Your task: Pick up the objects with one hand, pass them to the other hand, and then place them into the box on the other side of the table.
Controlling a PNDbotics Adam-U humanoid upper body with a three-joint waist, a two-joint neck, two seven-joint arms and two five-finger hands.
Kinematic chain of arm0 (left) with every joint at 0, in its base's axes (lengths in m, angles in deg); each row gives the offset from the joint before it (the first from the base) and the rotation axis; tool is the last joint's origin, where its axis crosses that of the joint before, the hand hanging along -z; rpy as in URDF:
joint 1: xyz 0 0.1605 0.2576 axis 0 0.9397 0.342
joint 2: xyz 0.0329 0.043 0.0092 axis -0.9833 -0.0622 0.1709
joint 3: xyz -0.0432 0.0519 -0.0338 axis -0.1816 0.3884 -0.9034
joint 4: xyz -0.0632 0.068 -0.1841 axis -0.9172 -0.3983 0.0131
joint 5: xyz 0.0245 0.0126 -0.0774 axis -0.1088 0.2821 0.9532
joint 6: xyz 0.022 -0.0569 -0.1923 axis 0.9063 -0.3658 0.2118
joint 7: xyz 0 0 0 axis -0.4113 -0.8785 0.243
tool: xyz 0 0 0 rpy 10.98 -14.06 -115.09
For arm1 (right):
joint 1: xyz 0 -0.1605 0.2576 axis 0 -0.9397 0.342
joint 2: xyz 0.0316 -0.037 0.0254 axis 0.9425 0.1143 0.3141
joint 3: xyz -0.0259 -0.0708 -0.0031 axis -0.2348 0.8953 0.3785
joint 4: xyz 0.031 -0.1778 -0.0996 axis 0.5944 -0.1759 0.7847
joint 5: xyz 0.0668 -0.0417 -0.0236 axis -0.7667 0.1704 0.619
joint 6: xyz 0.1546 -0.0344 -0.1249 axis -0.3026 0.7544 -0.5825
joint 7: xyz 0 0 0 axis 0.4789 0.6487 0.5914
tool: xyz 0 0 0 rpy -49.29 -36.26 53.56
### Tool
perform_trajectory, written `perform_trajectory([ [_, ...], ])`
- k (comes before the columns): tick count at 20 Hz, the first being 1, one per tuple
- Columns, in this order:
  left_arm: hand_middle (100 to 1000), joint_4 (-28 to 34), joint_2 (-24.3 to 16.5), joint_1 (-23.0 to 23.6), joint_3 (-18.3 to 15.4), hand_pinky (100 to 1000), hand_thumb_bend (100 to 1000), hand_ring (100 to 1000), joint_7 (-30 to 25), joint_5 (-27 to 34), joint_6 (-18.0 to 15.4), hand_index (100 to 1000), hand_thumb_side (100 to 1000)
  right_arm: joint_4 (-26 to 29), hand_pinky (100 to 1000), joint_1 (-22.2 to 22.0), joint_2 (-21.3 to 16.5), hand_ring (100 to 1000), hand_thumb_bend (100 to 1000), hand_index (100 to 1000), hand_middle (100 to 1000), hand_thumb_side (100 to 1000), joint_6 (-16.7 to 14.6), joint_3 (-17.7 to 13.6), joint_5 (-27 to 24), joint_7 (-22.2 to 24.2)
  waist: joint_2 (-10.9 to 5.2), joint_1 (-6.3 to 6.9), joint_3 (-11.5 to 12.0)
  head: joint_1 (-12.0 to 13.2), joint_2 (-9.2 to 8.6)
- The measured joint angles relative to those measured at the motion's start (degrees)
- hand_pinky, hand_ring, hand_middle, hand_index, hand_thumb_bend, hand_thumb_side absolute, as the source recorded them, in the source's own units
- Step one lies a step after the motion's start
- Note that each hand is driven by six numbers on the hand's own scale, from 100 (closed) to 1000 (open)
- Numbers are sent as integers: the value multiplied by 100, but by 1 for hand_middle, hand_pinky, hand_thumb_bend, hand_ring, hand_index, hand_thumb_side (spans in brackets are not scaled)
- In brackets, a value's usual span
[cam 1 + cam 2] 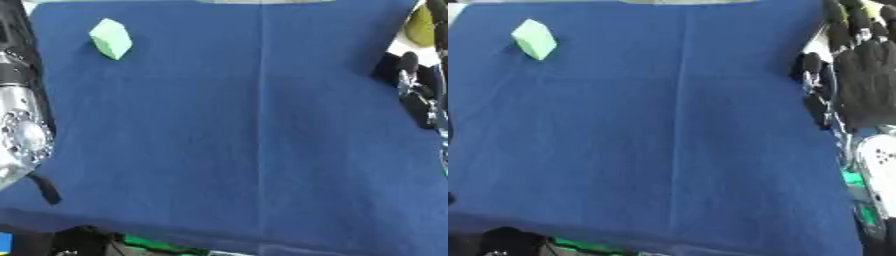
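No box shows in either view, so I cannot tell what any container holds. At the far left, a pale green block (110, 38) rests alone on the blue cloth (245, 130) covering the tabletop, one corner turned toward me, well apart from both of my arms.

My left arm (22, 130) runs down the left edge in the left eye view, black above and silver at a round joint; the left hand itself stays out of sight in both views.

A seam runs near to far down the middle of the cloth.

My right hand (868, 82) hangs at the right edge of the tabletop, palm-side dark, fingers straight and pointing far, spread wide and holding nothing. The right eye view shows the whole hand and the white forearm shell (878, 170) below it; the left eye view catches only its black fingers at the border and something yellow (421, 26) in the far right corner.
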Motion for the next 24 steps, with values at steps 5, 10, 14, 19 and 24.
perform_trajectory([
  [5,783,35,31,138,-91,769,109,770,-93,-62,44,925,929,0,911,0,35,674,100,974,890,100,16,-27,-44,-21,22,-31,1,0,0],
  [10,770,-19,34,247,-98,762,100,757,-32,-54,118,919,956,0,910,-1,40,680,100,975,889,100,26,-31,-72,-58,46,-53,5,0,0],
  [14,760,-127,77,333,-96,757,100,747,109,11,242,913,975,0,910,-2,44,685,100,976,889,107,34,-33,-99,-83,57,-64,4,4,0],
  [19,746,-345,77,454,-84,753,100,733,398,217,421,906,1000,-1,909,-3,83,692,100,978,887,116,50,-48,-142,-114,93,-91,0,30,0],
  [24,736,-643,77,583,-4,750,100,721,759,493,656,900,1000,-1,908,-3,91,698,100,979,886,128,51,-67,-163,-142,131,-119,-4,45,0],
])
